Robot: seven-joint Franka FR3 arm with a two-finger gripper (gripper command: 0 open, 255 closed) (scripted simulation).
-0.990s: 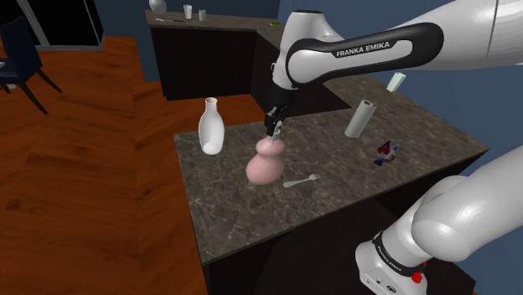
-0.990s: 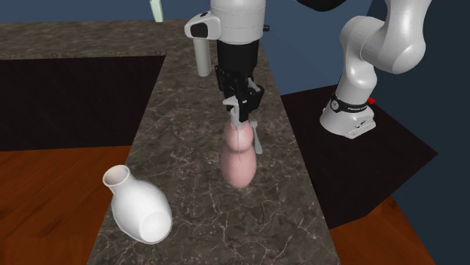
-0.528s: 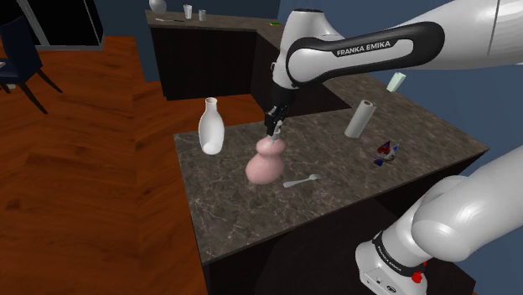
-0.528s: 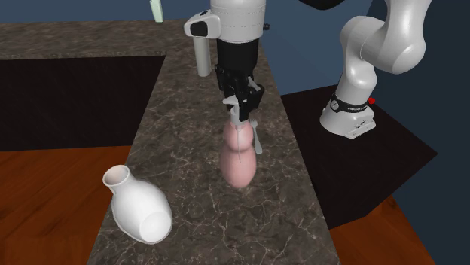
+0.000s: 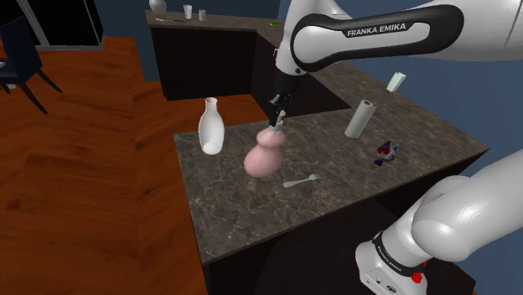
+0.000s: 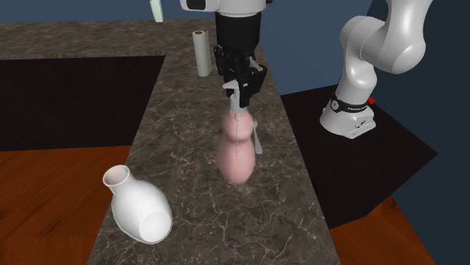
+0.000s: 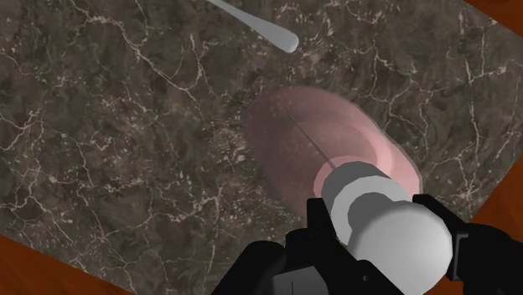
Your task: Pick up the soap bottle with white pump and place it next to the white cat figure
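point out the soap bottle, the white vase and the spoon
soap bottle (image 5: 261, 159), shoulder view, its pink body
white vase (image 5: 211, 136), shoulder view, its belly
spoon (image 5: 299, 181), shoulder view, its middle

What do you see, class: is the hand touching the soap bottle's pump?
Touching. The wrist view shows the hand clasping the white pump of the soap bottle from both sides.

I see a spoon (image 5: 300, 180) on the table (image 5: 251, 219), paper roll (image 5: 361, 118) twd the back, wood floor (image 5: 84, 184) alongside.
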